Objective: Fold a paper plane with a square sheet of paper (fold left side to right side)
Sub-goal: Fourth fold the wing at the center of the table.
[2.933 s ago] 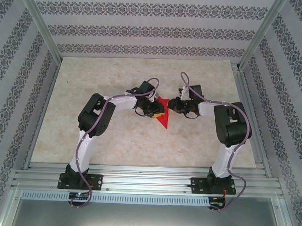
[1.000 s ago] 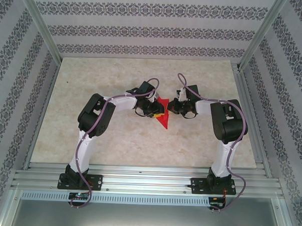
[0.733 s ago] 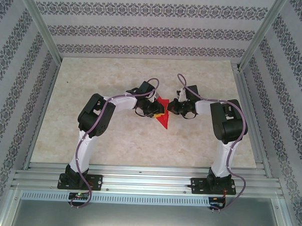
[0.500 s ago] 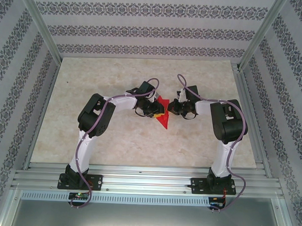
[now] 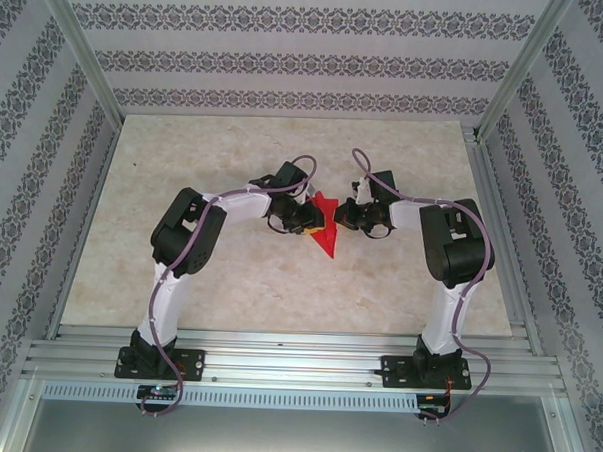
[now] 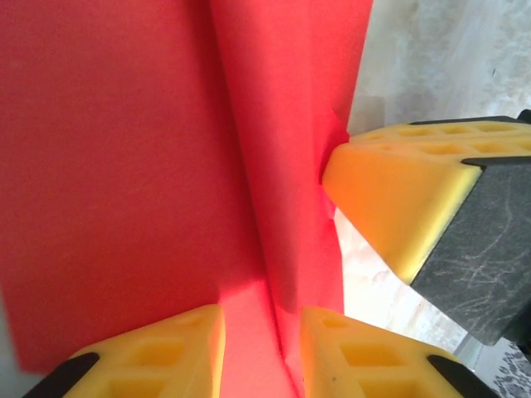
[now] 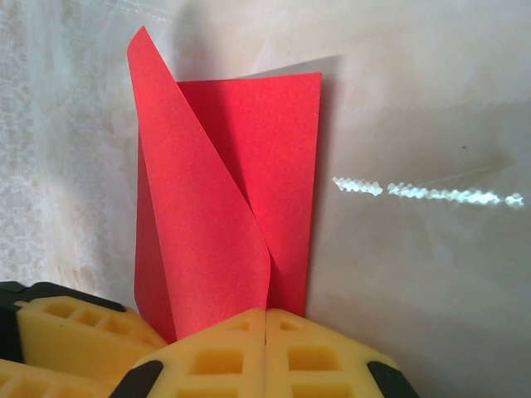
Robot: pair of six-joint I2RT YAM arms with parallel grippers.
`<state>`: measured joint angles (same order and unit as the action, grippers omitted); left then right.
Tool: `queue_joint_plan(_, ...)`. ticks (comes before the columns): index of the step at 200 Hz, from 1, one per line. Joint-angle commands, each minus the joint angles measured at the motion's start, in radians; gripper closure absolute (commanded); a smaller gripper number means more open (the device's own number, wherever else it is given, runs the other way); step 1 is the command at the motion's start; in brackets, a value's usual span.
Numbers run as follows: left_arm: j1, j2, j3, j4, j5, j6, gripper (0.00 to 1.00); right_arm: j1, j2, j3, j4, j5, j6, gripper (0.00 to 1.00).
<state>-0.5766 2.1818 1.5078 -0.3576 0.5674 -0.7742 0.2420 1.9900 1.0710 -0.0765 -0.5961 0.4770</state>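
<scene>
The red sheet of paper (image 5: pixel 328 237) lies mid-table, folded into a narrow paper plane wedge with its point toward the arms. In the right wrist view the sheet (image 7: pixel 286 141) rises partly off the table with one flap (image 7: pixel 199 215) curling up. My left gripper (image 5: pixel 310 219) sits on its left side. Its yellow fingers (image 6: pixel 166 356) stand slightly apart, straddling a raised crease of the sheet (image 6: pixel 108 166); the left gripper (image 6: pixel 261 319) is open. My right gripper (image 5: pixel 344 217) is shut, pads together, and in its own view the right gripper (image 7: pixel 265 315) has its tips at the paper's edge.
The marble-patterned tabletop (image 5: pixel 229 273) is bare around the paper. Aluminium frame posts and patterned walls (image 5: pixel 289 55) close in the back and sides. The right gripper's yellow finger (image 6: pixel 398 199) touches the sheet's right edge in the left wrist view.
The left arm's elbow has shifted slightly left and its jaws have narrowed a little. Since the earliest frame the right arm has drawn slightly in. The paper has stayed put.
</scene>
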Motion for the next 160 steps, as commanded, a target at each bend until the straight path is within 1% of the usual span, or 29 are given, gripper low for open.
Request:
queue_joint_plan(1,0.001,-0.060,0.007,-0.008,0.010,0.024,0.75,0.003,0.023,-0.008,-0.092,0.067,-0.024,0.99)
queue_joint_plan(40,-0.017,-0.005,0.033,0.056,0.070,-0.009,0.80,0.003,0.022,-0.009,-0.095,0.068,-0.024,0.99)
queue_joint_plan(94,-0.024,0.058,0.092,0.044,0.076,-0.001,0.81,0.002,0.024,-0.002,-0.101,0.074,-0.024,0.99)
queue_joint_plan(160,-0.026,0.114,0.103,0.036,0.062,0.003,0.81,0.003,0.022,0.003,-0.106,0.076,-0.022,0.99)
